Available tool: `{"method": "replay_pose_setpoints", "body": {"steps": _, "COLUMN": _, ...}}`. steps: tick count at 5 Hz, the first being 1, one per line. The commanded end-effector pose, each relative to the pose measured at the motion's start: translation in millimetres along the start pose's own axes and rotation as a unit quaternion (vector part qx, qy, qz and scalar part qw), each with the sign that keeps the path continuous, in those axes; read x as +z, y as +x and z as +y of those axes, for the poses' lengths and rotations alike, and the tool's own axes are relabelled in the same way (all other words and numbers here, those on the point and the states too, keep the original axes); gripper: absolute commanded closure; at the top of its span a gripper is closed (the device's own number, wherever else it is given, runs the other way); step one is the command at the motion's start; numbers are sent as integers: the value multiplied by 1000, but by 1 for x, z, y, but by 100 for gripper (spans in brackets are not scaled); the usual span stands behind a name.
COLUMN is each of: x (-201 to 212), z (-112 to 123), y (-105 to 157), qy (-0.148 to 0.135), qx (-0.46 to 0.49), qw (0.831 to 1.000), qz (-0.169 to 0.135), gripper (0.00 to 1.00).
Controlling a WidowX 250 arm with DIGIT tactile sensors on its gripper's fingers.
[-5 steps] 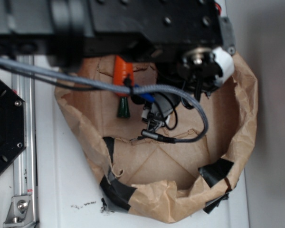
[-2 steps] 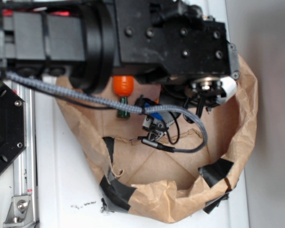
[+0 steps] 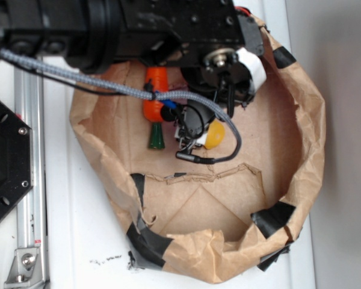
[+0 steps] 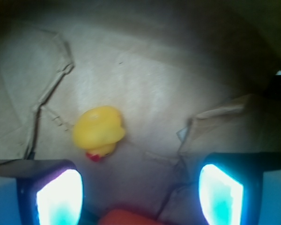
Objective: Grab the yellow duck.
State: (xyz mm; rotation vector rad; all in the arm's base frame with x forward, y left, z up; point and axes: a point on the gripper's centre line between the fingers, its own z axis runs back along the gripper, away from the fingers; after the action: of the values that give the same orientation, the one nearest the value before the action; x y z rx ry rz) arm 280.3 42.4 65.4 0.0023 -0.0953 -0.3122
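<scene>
Yellow duck (image 4: pixel 99 131) lies just ahead of the tool (image 4: pixel 139 192) — fingers spread wide, grasping nothing.

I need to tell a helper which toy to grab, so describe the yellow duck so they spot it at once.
Look inside the crumpled brown paper bin with black tape patches, on its paper floor under the black robot arm. The small rounded yellow rubber duck lies beside the long orange toy carrot with a green stem; it is the short, round yellow one with a red beak.
</scene>
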Motion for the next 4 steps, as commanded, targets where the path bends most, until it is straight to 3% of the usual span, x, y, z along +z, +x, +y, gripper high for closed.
{"method": "replay_pose_setpoints", "body": {"steps": 1, "x": -4, "z": 1, "y": 8, "qy": 12, "qx": 21, "qw": 1000, "qz": -18, "gripper": 0}}
{"method": "replay_pose_setpoints", "body": {"steps": 2, "x": -15, "z": 1, "y": 14, "qy": 34, "qx": 36, "qw": 999, "qz": 0, "gripper": 0}}
{"method": "replay_pose_setpoints", "body": {"steps": 4, "x": -40, "z": -4, "y": 16, "qy": 38, "qx": 27, "qw": 999, "qz": 19, "gripper": 0}}
